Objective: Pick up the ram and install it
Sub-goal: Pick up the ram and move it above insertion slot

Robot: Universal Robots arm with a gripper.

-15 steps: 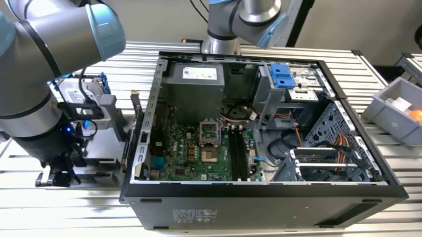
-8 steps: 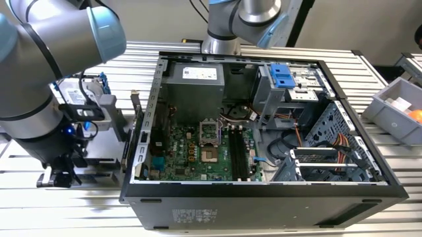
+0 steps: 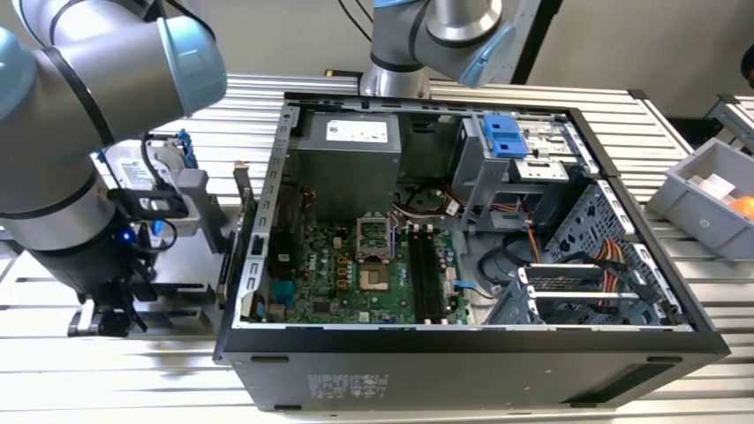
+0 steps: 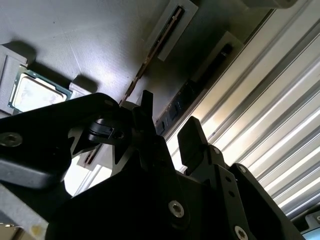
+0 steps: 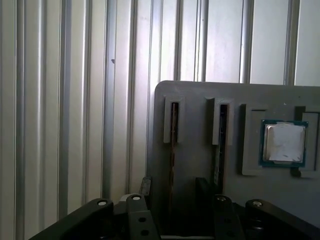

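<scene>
While the ram (image 5: 172,142) sits on edge in its slot of the grey holder block (image 5: 200,95), nothing is lifted; the step in hand looks like lining up for the pick.

Gripper (image 5: 174,187) low over the block, fingers (image 5: 145,186) spread, one on either side of the stick, apparently not touching it.

Block rests on the slatted table (image 5: 60,100), to the exterior view's left of the open computer case (image 3: 471,353). Second memory stick (image 5: 220,140) in the neighbouring slot, outside the fingers; processor chip (image 5: 284,142) in a pocket beyond.

Ram: long, thin, dark board seen edge-on; black chips show in the second wrist view.

Judgement: the grasp calls for fingers square to the flat faces, an even close and a straight pull. Motherboard memory slots (image 3: 426,265) appear empty, close together.
</scene>
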